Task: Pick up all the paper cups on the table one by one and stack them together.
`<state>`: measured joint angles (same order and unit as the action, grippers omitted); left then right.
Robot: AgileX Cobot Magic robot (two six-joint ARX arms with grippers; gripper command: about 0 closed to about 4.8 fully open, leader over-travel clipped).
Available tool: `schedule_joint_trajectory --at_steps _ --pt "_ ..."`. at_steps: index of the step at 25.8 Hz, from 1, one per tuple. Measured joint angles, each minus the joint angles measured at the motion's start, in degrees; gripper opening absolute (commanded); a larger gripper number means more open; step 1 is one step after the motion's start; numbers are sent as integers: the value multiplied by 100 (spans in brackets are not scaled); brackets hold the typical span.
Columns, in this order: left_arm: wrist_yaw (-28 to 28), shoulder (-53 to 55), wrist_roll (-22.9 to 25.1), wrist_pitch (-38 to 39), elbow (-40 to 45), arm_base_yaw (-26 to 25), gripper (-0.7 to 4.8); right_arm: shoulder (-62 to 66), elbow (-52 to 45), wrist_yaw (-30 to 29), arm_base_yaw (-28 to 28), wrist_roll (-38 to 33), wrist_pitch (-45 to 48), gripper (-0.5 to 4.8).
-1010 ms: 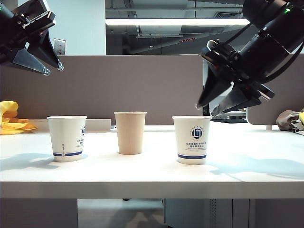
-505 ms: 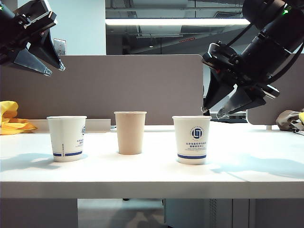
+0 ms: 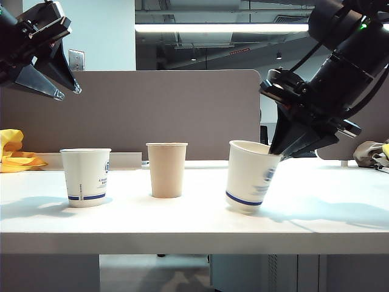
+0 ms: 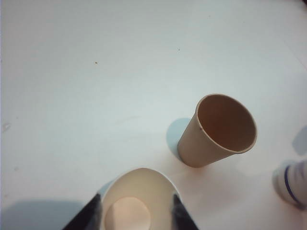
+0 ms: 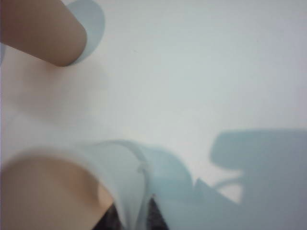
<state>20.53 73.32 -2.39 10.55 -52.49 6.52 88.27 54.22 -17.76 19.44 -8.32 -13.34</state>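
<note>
The surface [image 3: 182, 219] is a smooth white laminate with a soft, matt sheen that takes pale shadows. All three cups are matt paper with rolled rims: the white cup at lower left [image 3: 86, 176] and the tilted white cup at lower right [image 3: 249, 176] carry printed blue bands, while the middle cup [image 3: 166, 169] is plain tan, uncoated-looking paper inside and out [image 4: 218, 129]. The left end effector [image 3: 58, 85] at upper left has dull grey, metal-looking fingers on black matt plastic housing; the right end effector [image 3: 276, 149] at right is black, slightly glossy. The partition panel [image 3: 182, 109] behind looks like flat, matt grey-brown fabric. A crumpled yellow cloth [image 3: 15, 152] lies at far left.
</note>
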Motion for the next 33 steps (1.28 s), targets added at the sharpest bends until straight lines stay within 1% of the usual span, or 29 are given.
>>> schedule_joint_trajectory --at_steps 1,4,14,18,27,30,33 --pt "0 0 0 13 0 0 183 0 0 -2 0 -2 20 89" --pt "0 0 0 50 0 0 183 0 0 -4 0 -4 111 17" --pt "0 0 0 59 0 0 183 0 0 -28 0 2 234 16" --pt "0 0 0 63 0 0 183 2 28 -286 26 0 208 -4" --pt "0 0 0 66 0 0 183 26 811 -328 44 2 90 -4" --pt "0 0 0 68 0 0 183 144 1093 -374 125 2 -7 -4" --pt "-2 2 0 74 0 0 183 398 1467 -382 339 31 -107 -4"
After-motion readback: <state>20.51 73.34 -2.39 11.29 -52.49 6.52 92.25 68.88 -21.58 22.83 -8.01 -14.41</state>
